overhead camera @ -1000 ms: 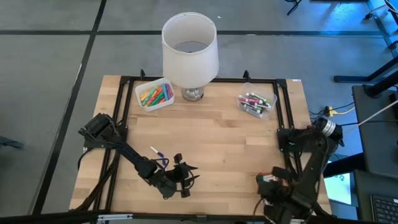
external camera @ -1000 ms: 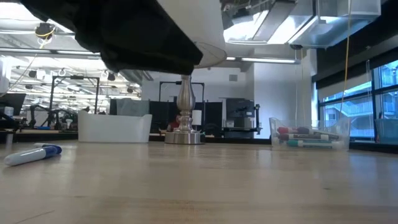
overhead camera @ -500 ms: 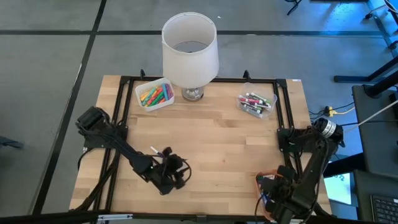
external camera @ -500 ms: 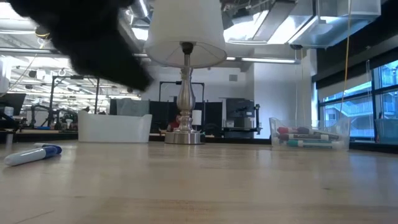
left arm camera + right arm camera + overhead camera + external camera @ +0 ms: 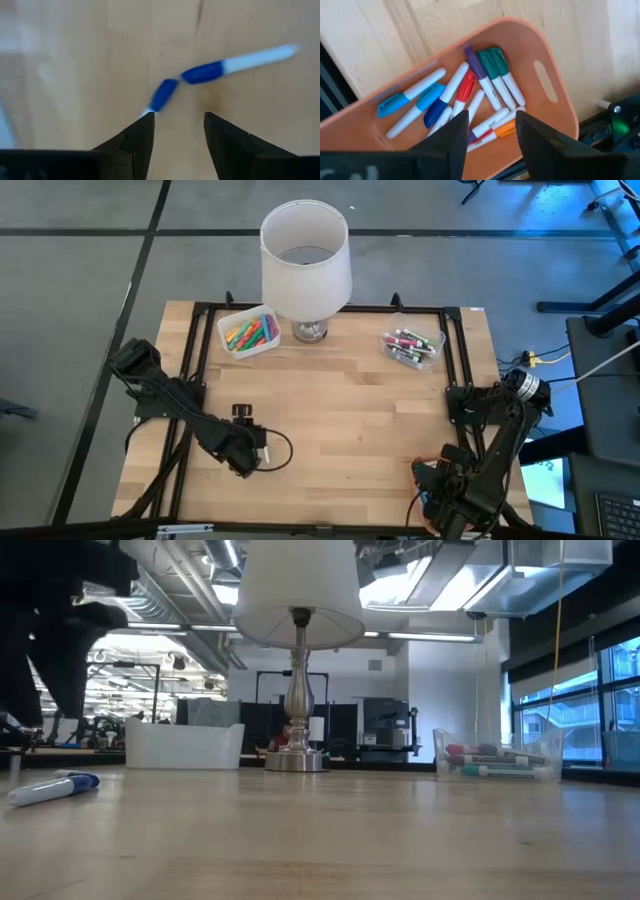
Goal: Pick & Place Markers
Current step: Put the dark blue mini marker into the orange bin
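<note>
Left hand (image 5: 177, 132) released, fingers spread, pointed down above blue-capped markers (image 5: 225, 67) on table (image 5: 350, 410).

The wooden table (image 5: 340, 410) carries a lamp (image 5: 305, 270), marker bins and two loose blue-capped markers (image 5: 50, 787).

Overhead and table-level views share the lamp (image 5: 305, 255); wrist cameras look down closely.
</note>
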